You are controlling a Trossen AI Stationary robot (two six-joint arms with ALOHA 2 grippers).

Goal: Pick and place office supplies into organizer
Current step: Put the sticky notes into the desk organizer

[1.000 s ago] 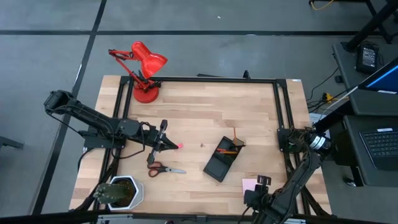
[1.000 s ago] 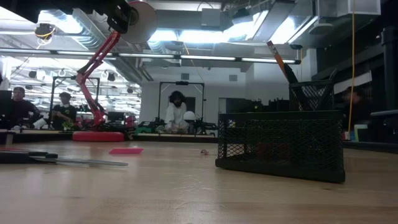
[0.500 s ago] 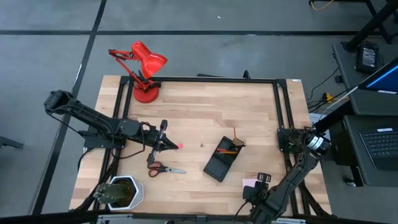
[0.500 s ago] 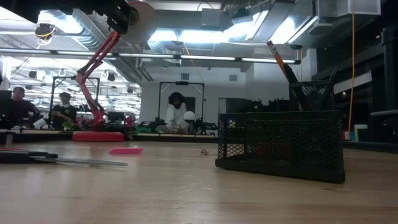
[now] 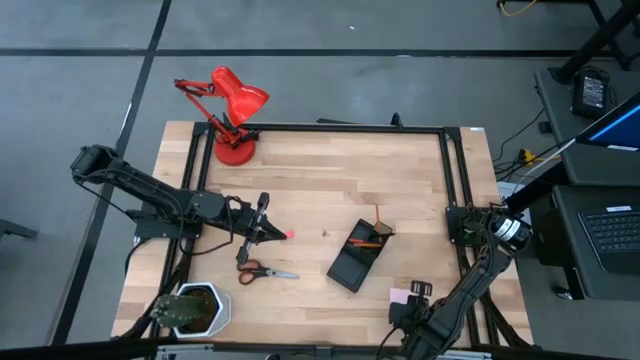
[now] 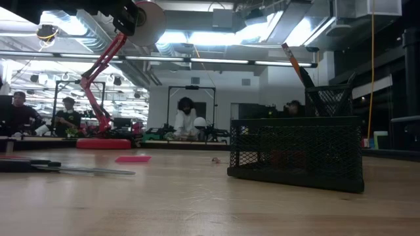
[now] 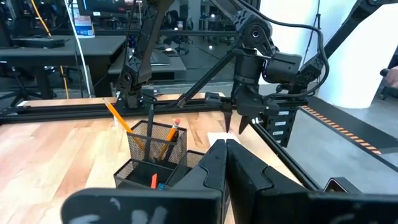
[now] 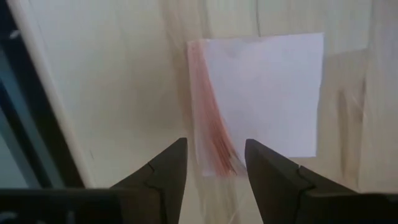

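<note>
The right gripper (image 8: 211,163) hangs over the sticky-note pad (image 8: 258,99) at the near right edge of the table (image 5: 330,170), fingers spread with a clear gap between them and nothing held. In the right wrist view the pad lies directly ahead of the jaws, flat on the wood; its stacked pink edge lines up with the gap, and the fingertips stand just short of the pad's near corner, apparently not touching. The pad being square, there is no long axis to favour; the coming move likely turns on a straight descent with one finger to each side of that pink edge. In the high view the pad (image 5: 401,297) sits just beside the right gripper (image 5: 418,290), while the organizer (image 5: 357,255) lies a short way toward table centre, so the right arm is plainly the nearer one. The left gripper (image 5: 272,233) rests at mid-left with jaws fully closed; whether the small pink eraser (image 5: 290,235) at its tip is held cannot be told. The scissors (image 5: 262,271) lie just beside it. The left wrist view shows two pencils (image 7: 142,134) standing in the organizer's cup; the low view shows neither gripper.
</note>
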